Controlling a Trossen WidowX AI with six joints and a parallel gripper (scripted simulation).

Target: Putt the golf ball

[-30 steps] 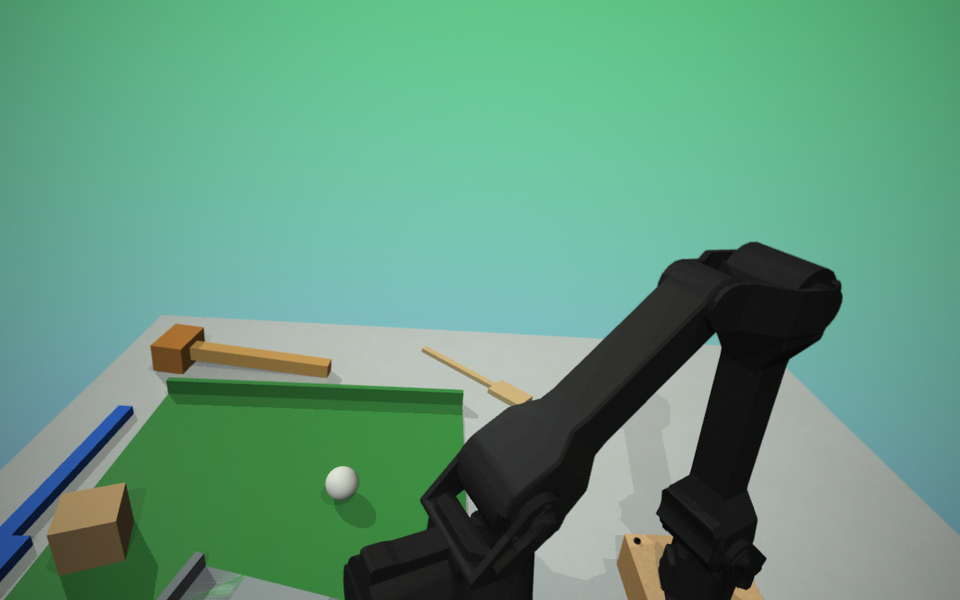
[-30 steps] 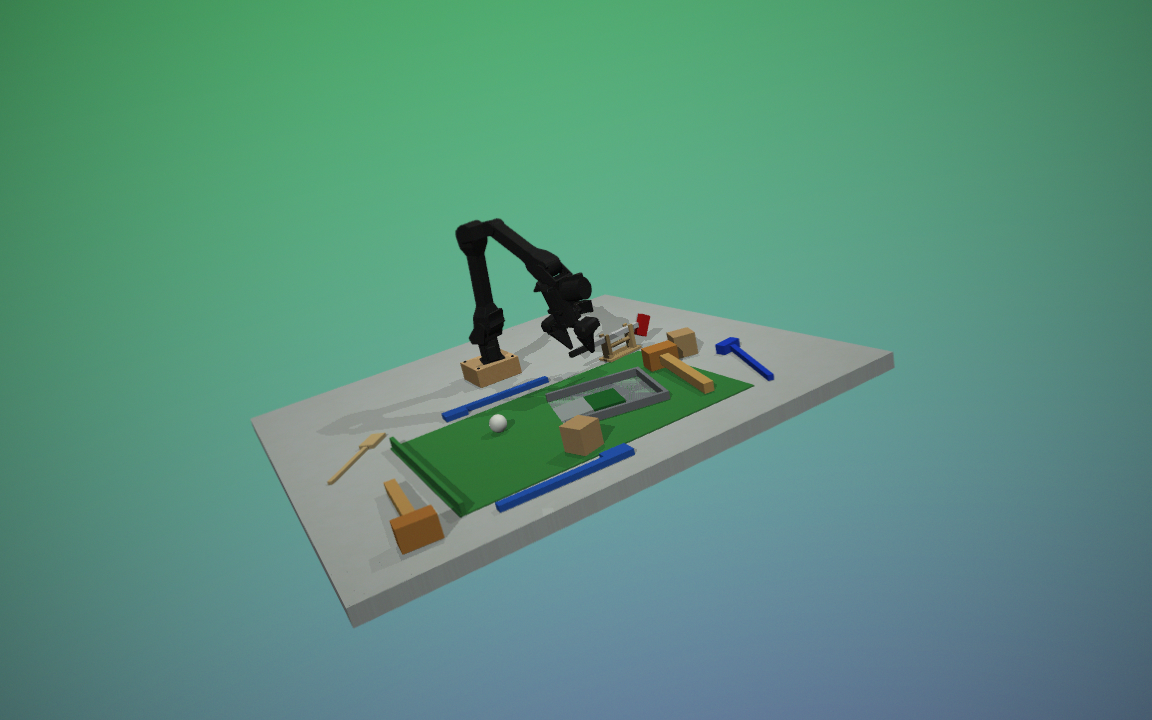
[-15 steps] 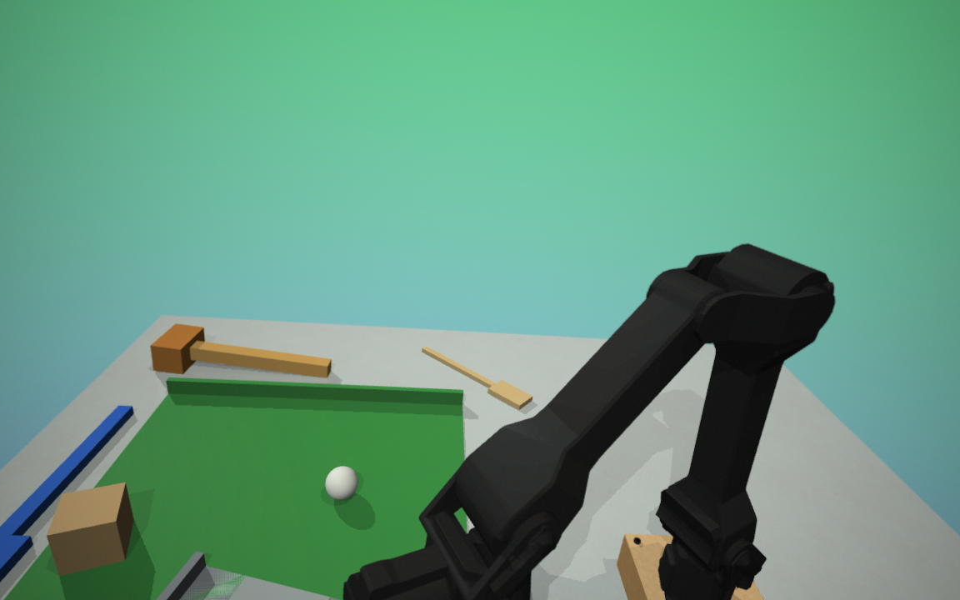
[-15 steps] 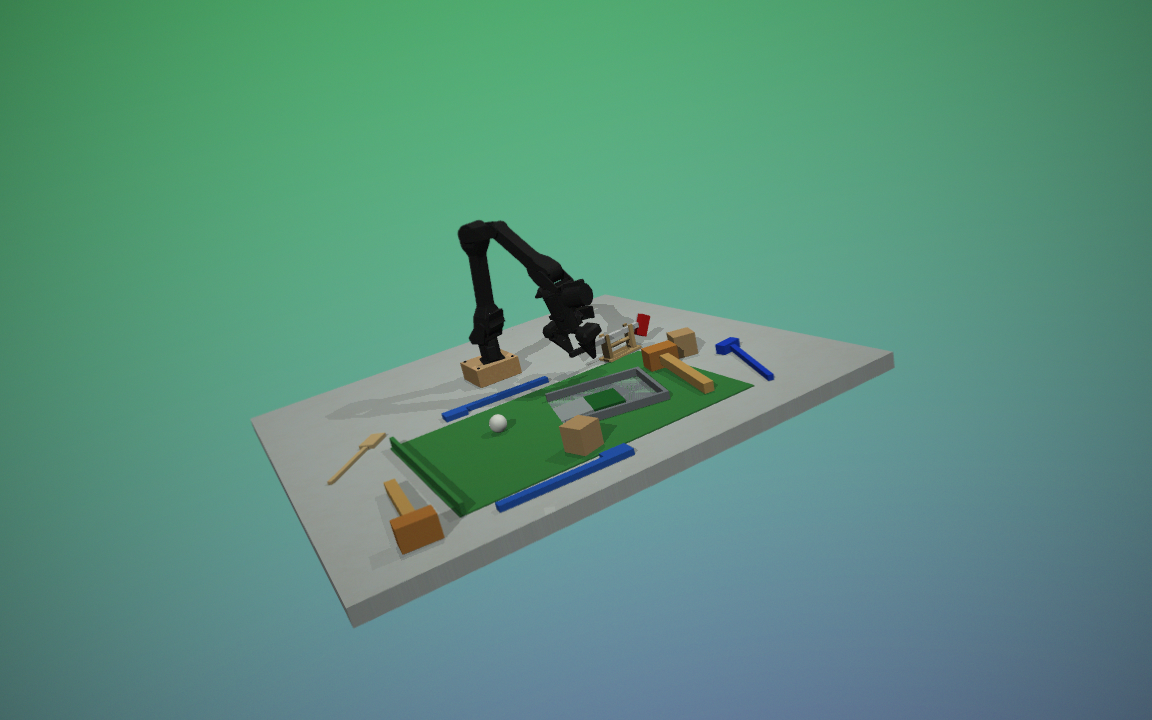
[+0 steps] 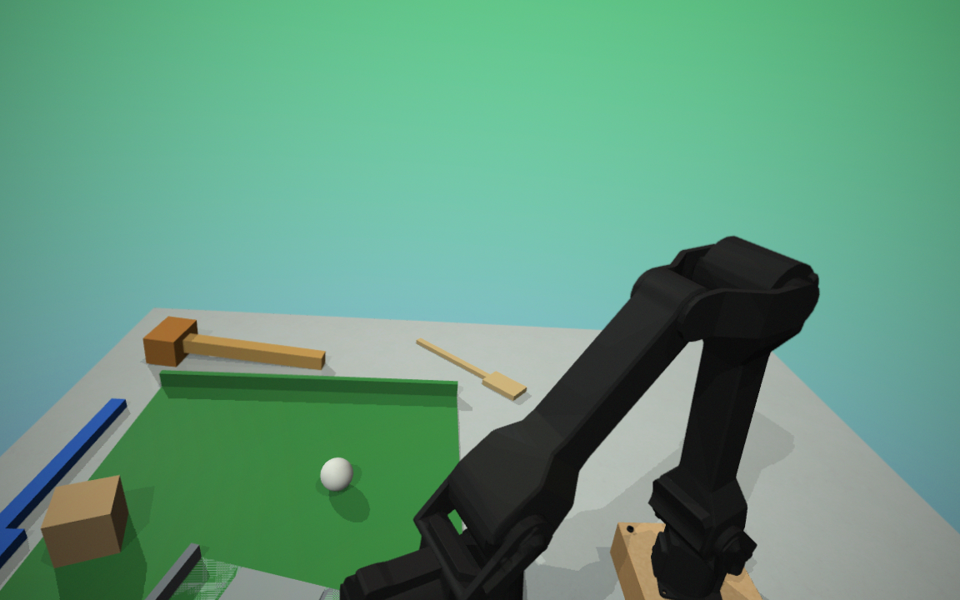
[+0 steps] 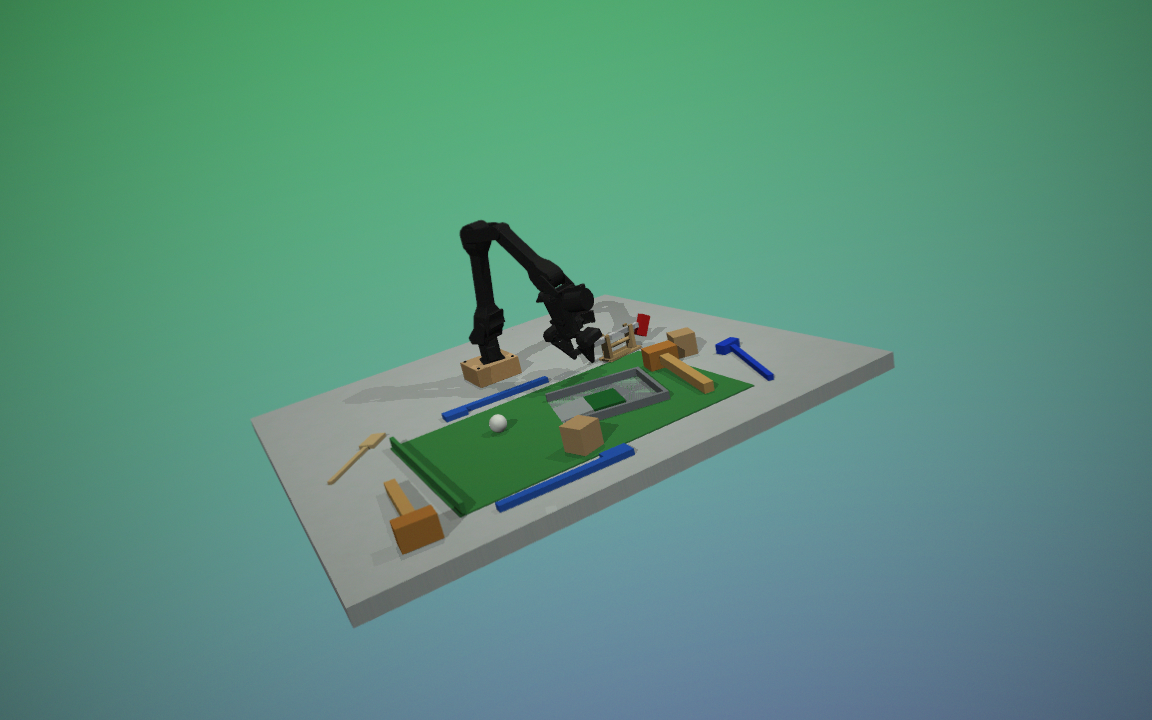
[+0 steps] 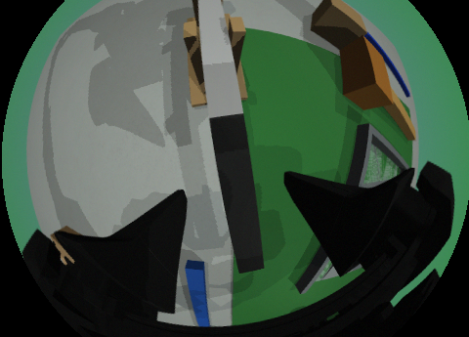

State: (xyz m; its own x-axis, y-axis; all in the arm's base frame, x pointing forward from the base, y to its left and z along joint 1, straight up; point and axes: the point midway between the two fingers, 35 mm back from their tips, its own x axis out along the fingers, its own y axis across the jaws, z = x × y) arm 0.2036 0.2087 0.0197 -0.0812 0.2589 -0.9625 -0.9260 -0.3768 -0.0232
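The red putter lies on a small wooden stand beside the green mat. Its red head points away from me, with a grey shaft and a black grip. My gripper is open and low over the grip, one finger on each side with a gap to both. The white golf ball rests on the mat. The raised green sits inside a grey frame.
A brown cube stands on the mat. Blue rails run along it. Wooden mallets, a thin wooden paddle and a blue hammer lie around.
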